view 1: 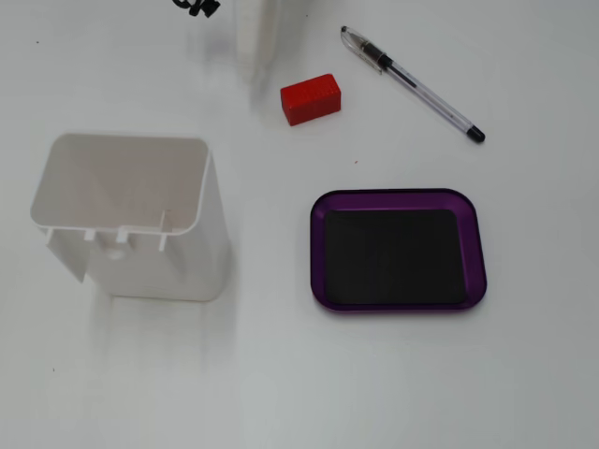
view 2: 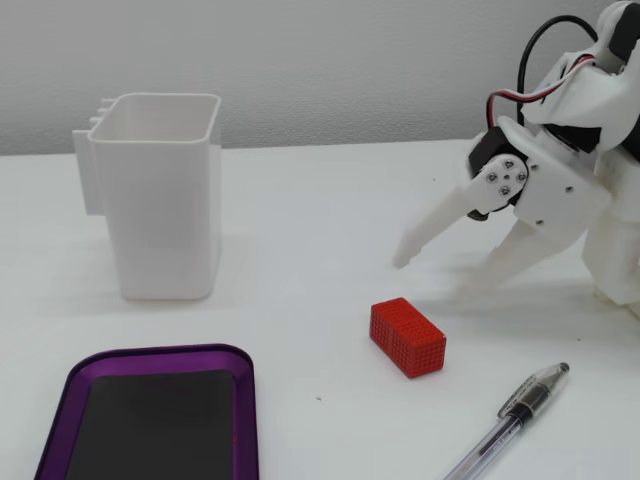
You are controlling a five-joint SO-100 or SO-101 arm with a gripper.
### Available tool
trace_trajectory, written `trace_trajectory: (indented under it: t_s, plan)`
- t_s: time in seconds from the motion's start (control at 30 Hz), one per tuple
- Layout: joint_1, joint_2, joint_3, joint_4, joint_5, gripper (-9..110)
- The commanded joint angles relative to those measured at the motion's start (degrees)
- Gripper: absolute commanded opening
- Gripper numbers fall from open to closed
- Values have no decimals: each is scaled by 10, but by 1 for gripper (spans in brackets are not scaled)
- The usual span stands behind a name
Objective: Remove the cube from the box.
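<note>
Cube already out of the box, sitting on the table near the pen. Gripper just behind it, fingers spread wide, holding nothing. Probably light, rigid plastic; dotted faces should grip fine across the short sides.

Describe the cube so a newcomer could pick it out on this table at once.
Start at the purple box in the fixed view from above; its black bottom is empty. Beyond its far edge, the cube lies on the bare table beside a clear pen. It is the only red thing: a small block with dotted faces.
</note>
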Motion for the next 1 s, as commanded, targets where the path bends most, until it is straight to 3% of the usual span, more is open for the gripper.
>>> trace_trajectory:
  t_s: [0.0,0.3,0.47,0.97]
  plan:
    - [-51,25,3,8,32,18]
    - [-113,25,10,-5,31,17]
    - [-112,25,10,-6,31,-2]
    - [-109,26,10,-11,32,0]
